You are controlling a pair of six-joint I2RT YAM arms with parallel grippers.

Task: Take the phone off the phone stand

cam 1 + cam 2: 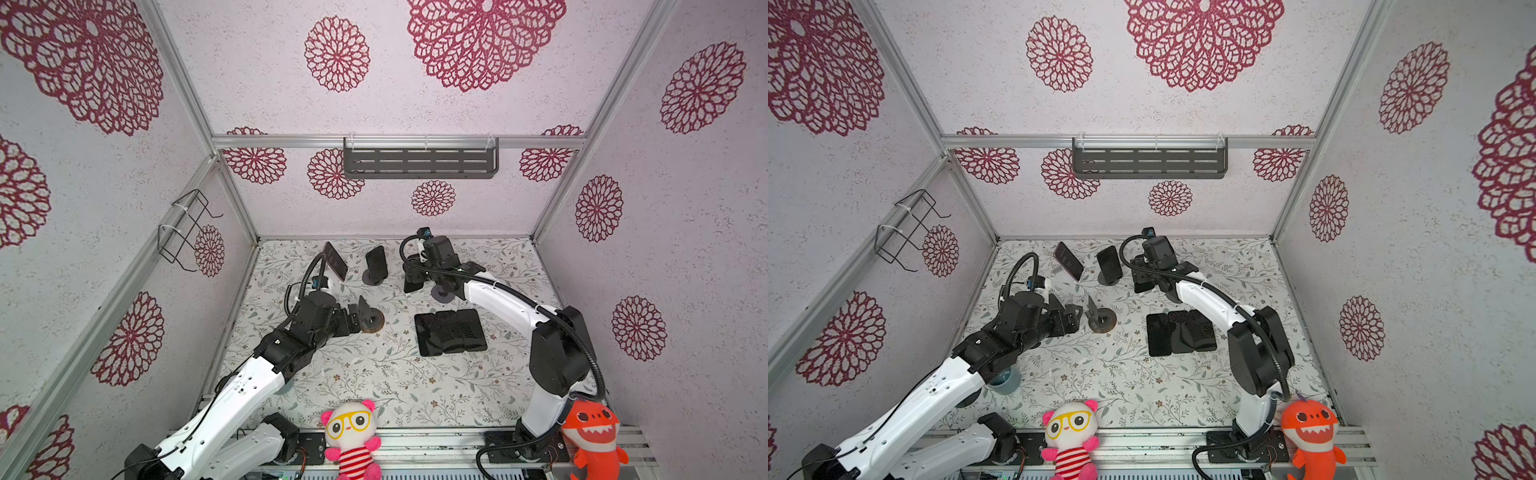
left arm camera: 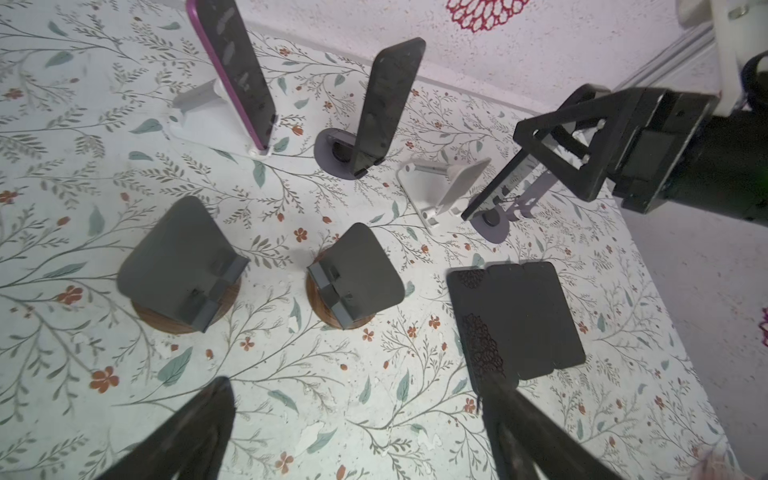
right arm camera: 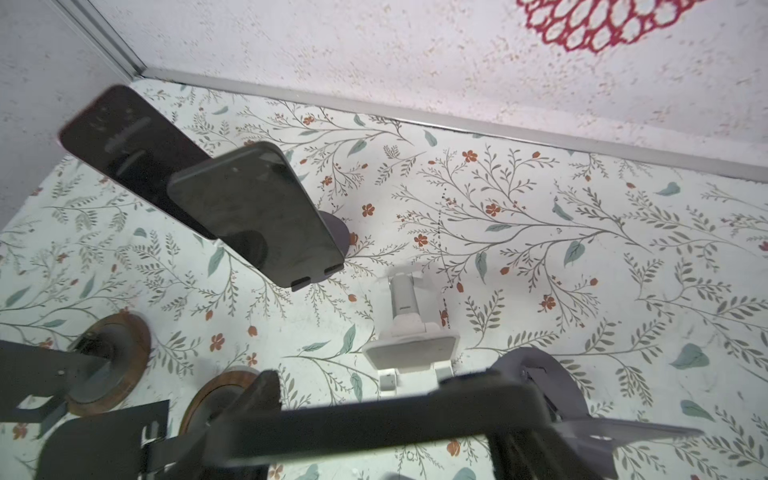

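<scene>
A black phone (image 3: pixel 374 428) lies crosswise between the fingers of my right gripper (image 3: pixel 395 415), which is shut on it. In the left wrist view this phone (image 2: pixel 494 187) shows edge-on, tilted, right over its grey round-based phone stand (image 2: pixel 494 226); I cannot tell whether it still touches the cradle. In both top views the right gripper (image 1: pixel 415 276) (image 1: pixel 1144 278) sits at the back middle beside the stand's base (image 1: pixel 442 293). My left gripper (image 2: pixel 359 386) (image 1: pixel 354 319) is open and holds nothing, next to an empty wooden-based stand (image 1: pixel 370 319).
At the back, a purple-edged phone (image 1: pixel 334 261) leans on a white stand and a black phone (image 1: pixel 377 266) on a grey one. An empty white stand (image 2: pixel 449 183) is close to the held phone. Three dark phones (image 1: pixel 451 332) lie flat mid-table. Another wooden-based stand (image 2: pixel 183 266) is empty.
</scene>
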